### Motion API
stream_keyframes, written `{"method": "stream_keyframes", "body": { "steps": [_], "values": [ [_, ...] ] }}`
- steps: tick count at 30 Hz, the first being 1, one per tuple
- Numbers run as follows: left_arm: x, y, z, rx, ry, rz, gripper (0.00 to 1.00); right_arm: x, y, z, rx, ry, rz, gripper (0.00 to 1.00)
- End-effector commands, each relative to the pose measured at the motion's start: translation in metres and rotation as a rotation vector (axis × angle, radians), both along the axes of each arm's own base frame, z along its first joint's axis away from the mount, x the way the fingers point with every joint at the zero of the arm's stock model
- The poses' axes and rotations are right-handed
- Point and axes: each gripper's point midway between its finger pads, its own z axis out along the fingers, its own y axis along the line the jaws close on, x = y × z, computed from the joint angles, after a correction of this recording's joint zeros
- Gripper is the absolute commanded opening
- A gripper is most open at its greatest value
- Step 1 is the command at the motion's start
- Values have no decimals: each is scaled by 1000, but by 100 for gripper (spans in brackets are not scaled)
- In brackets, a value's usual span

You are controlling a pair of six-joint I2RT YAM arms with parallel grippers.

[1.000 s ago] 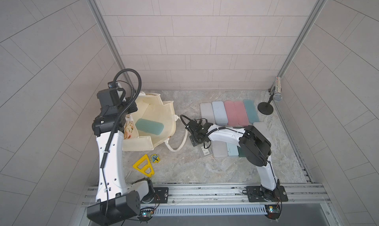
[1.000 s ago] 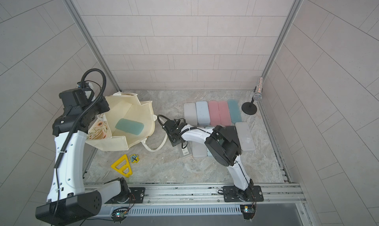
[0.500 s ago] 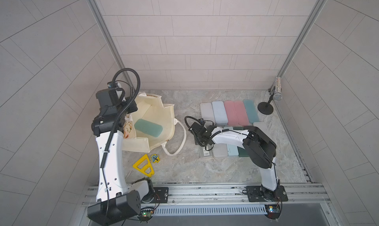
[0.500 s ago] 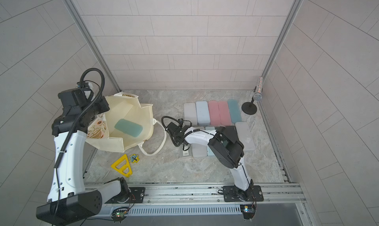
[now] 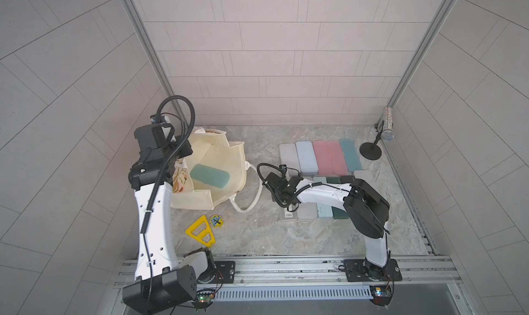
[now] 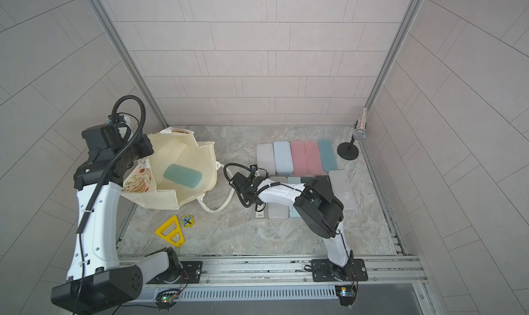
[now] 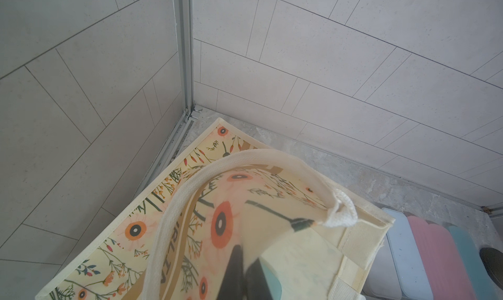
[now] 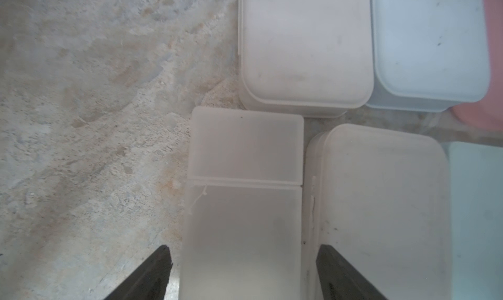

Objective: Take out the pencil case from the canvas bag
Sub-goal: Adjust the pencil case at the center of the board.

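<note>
The cream canvas bag (image 5: 226, 162) stands open at the left in both top views, its rope handle (image 5: 252, 196) trailing on the floor. A teal pencil case (image 5: 209, 176) lies flat inside it, also seen as a teal corner (image 7: 273, 285) in the left wrist view. My left gripper (image 7: 246, 255) is shut on the bag's flower-printed side wall (image 7: 217, 225), holding it up. My right gripper (image 8: 245, 257) is open over a frosted white case (image 8: 245, 217) on the floor, its fingers (image 8: 160, 271) standing clear on either side.
A back row of grey, blue, pink and teal cases (image 5: 319, 157) and a front row (image 5: 323, 212) lie around the right arm. A yellow triangle (image 5: 200, 232) and a small round piece (image 5: 216, 220) lie in front of the bag. A microphone stand (image 5: 371, 150) is at the back right.
My right gripper has shifted slightly right, away from the bag, and its jaws have widened around the frosted case. The left gripper still pinches the bag wall; the bag has shifted slightly right.
</note>
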Motion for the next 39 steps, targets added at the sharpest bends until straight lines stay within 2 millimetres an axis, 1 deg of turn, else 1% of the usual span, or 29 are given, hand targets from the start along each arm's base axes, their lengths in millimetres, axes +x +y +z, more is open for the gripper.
{"method": "stream_keyframes", "body": {
  "steps": [1, 3, 6, 10, 15, 18, 20, 23, 26, 28, 30, 32, 34, 37, 39],
  "values": [
    [8, -10, 37, -9, -161, -62, 0, 0, -2, 54, -1, -107, 16, 89],
    [11, -16, 39, -30, -178, -99, 0, -2, -7, 74, 11, -158, 28, 91],
    [14, -26, 42, -64, -208, -153, 0, -7, -15, 94, 47, -239, 75, 94],
    [14, -41, 54, -114, -255, -225, 0, -14, -35, 104, 67, -337, 107, 96],
    [15, -57, 74, -198, -309, -301, 0, -23, -61, 120, 59, -430, 123, 99],
    [18, -74, 75, -246, -318, -362, 0, -28, -73, 131, 79, -520, 137, 100],
    [20, -88, 66, -265, -299, -397, 0, -34, -76, 138, 107, -571, 177, 100],
    [22, -102, 46, -288, -253, -419, 0, -45, -68, 149, 124, -609, 317, 94],
    [20, -113, 23, -310, -203, -432, 0, -54, -62, 159, 116, -611, 427, 86],
    [18, -117, 10, -323, -175, -434, 0, -64, -56, 167, 135, -627, 496, 83],
    [15, -125, -3, -337, -146, -451, 0, -75, -46, 174, 176, -642, 568, 81],
    [12, -137, -15, -338, -119, -483, 0, -87, -32, 178, 209, -645, 646, 80],
    [7, -143, -25, -331, -93, -493, 0, -97, -14, 176, 234, -636, 710, 80],
    [3, -143, -40, -319, -57, -486, 0, -112, 23, 169, 257, -618, 797, 80],
    [2, -143, -44, -312, -42, -479, 0, -121, 50, 167, 280, -620, 843, 80]
  ]
}}
